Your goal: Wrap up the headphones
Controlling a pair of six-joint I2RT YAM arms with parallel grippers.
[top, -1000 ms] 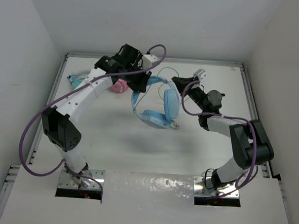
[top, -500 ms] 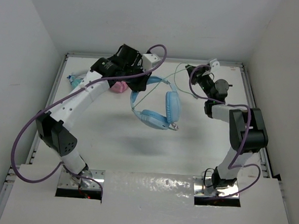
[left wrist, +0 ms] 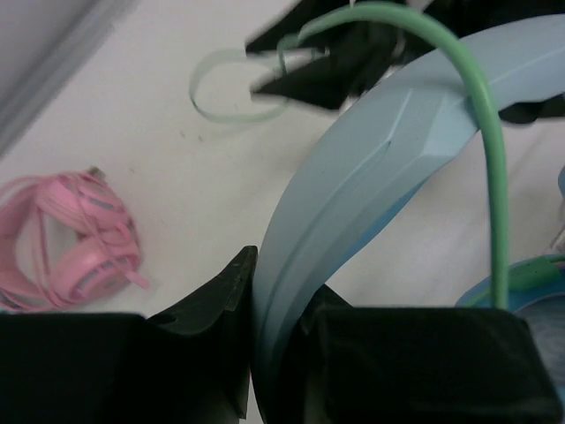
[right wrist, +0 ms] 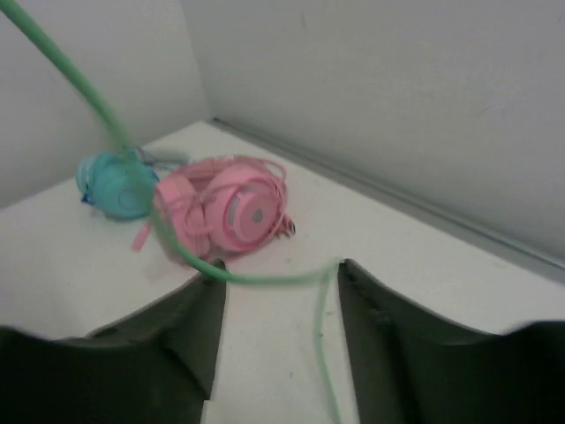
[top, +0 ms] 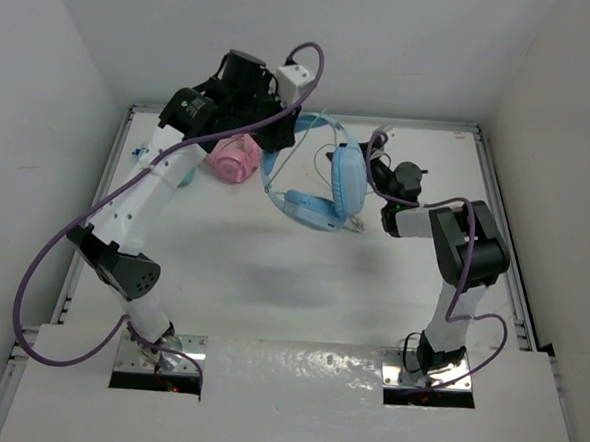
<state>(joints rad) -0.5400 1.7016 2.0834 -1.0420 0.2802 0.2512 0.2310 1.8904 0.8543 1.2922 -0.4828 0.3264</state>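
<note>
Holding light blue headphones (top: 322, 188) clear of the white table (top: 271, 280), far centre.
Beyond teal headphones (right wrist: 113, 181) and pink headphones (top: 234, 160) lying far-left, stretched high on the left arm, pinching the left gripper (left wrist: 278, 291) tight on the pale blue headband (left wrist: 371, 168); dangling padded oval earcups (top: 345, 179); trailing a thin green cable (left wrist: 494, 194) rightward across the gap of the right gripper (right wrist: 278, 305), fingers parted, elbow sharply bent.

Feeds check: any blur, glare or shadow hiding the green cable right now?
Top external: evenly lit and sharp, no glare, a soft shadow on the table under the headphones. Left wrist: headband crisp, background softer. Right wrist: soft overall; the cable smears near the lens, pink headphones readable.
</note>
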